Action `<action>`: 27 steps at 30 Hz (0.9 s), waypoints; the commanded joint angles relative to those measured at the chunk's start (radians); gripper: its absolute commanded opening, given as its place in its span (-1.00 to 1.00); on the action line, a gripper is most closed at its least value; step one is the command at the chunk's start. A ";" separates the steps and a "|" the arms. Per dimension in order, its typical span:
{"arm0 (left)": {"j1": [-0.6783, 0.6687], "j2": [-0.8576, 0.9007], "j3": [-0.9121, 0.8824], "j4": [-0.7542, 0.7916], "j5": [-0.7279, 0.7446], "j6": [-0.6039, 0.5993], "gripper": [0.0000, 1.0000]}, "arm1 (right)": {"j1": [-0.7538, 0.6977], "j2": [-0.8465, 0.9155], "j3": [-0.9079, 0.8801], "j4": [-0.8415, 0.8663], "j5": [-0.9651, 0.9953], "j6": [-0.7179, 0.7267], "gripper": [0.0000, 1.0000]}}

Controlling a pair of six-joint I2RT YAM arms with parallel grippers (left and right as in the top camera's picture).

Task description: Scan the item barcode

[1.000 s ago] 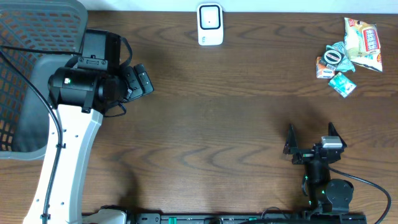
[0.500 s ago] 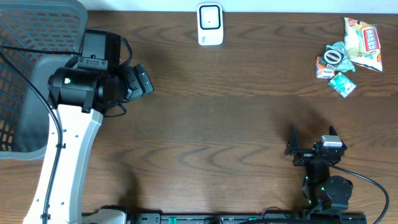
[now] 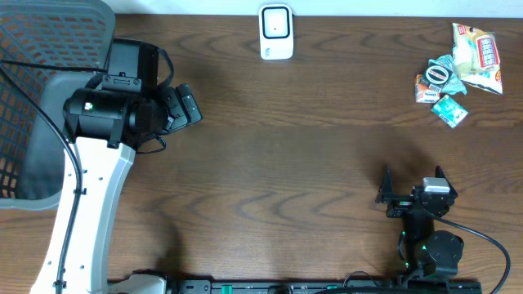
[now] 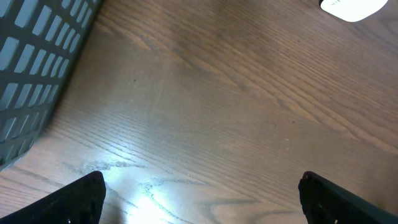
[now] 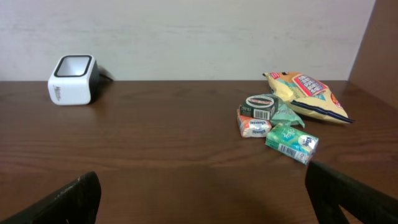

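The pile (image 3: 448, 82) of items lies well to the right of the scanner (image 3: 276, 33), along the same far side of the table (image 3: 286, 163). It holds a snack bag (image 3: 476, 51), a roll (image 3: 440, 74), an orange packet (image 3: 425, 91) and a teal packet (image 3: 449, 110), all touching or overlapping. A barcode can be made out on the teal packet. Nothing is lifted and nothing sits in front of the scanner, so the task appears to be at its very start, with the first pick not yet made.

The right gripper (image 3: 411, 181) stands right of the scanner and well nearer the table's front edge, apart from the pile. Its fingers are spread wide and empty, and its wrist camera faces both the pile and the scanner. The left gripper (image 3: 186, 104) hangs to the scanner's left, also spread wide with only bare wood between its fingers. Farther left of the scanner sits a grey basket (image 3: 33, 106).

Judging by position, the right arm is the likelier one to fetch. The next move calls for reaching out to the pile, settling on one item, perhaps the teal packet at its near edge, closing on it without dragging its neighbours, then carrying it to the scanner with the code turned toward the window.
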 commanded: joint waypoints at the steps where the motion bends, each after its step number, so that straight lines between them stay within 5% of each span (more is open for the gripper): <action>1: 0.002 -0.005 0.010 -0.004 -0.010 0.006 0.96 | -0.007 -0.006 -0.002 -0.007 0.012 0.013 0.99; 27: 0.002 -0.005 0.010 -0.004 -0.010 0.006 0.96 | 0.050 -0.006 -0.002 -0.007 0.012 0.034 0.99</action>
